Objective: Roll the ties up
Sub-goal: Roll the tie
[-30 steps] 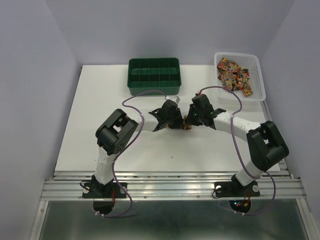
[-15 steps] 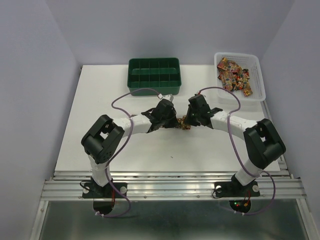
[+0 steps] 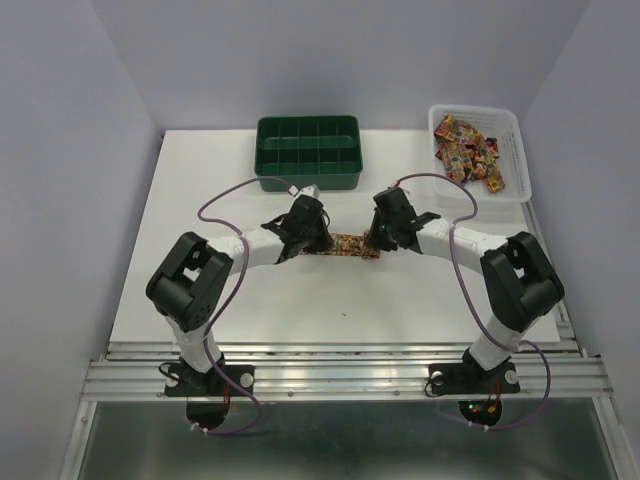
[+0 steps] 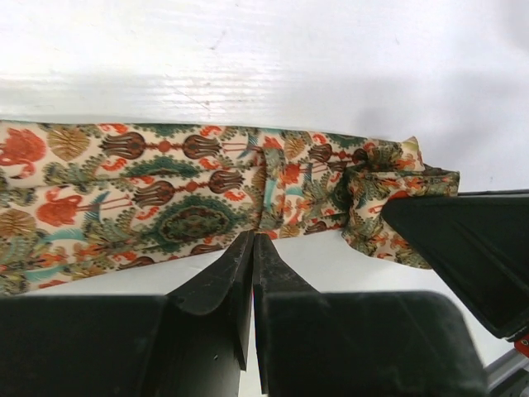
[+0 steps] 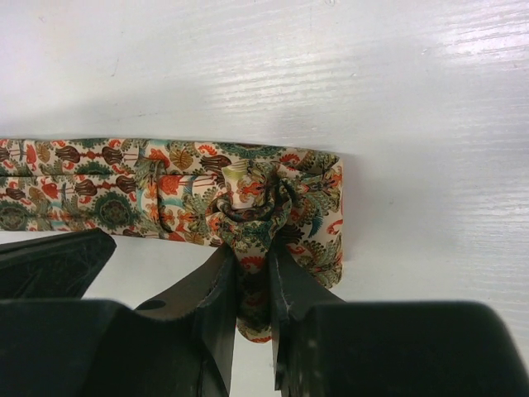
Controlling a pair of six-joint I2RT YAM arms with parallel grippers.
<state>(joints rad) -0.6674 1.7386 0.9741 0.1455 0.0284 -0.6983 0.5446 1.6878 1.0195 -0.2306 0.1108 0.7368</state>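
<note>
One patterned tie (image 3: pixel 347 244) lies flat on the white table between my two grippers, running left to right. In the left wrist view the tie (image 4: pixel 165 178) spans the frame. My left gripper (image 4: pixel 252 240) is shut, with its tips touching the tie's near edge and no fabric showing between the jaws. In the top view it (image 3: pixel 312 240) is at the tie's left part. My right gripper (image 5: pixel 252 252) is shut on the bunched, curled end of the tie (image 5: pixel 124 178). In the top view it (image 3: pixel 378 240) is at the tie's right end.
A green compartment tray (image 3: pixel 307 150) stands at the back middle. A white basket (image 3: pixel 510 135) at the back right holds several more patterned ties (image 3: pixel 468 150). The table's near edge has metal rails (image 3: pixel 340 375).
My left gripper has moved left, away from the right gripper. More of the tie now lies stretched out flat between them. The right gripper has stayed at the tie's right end.
</note>
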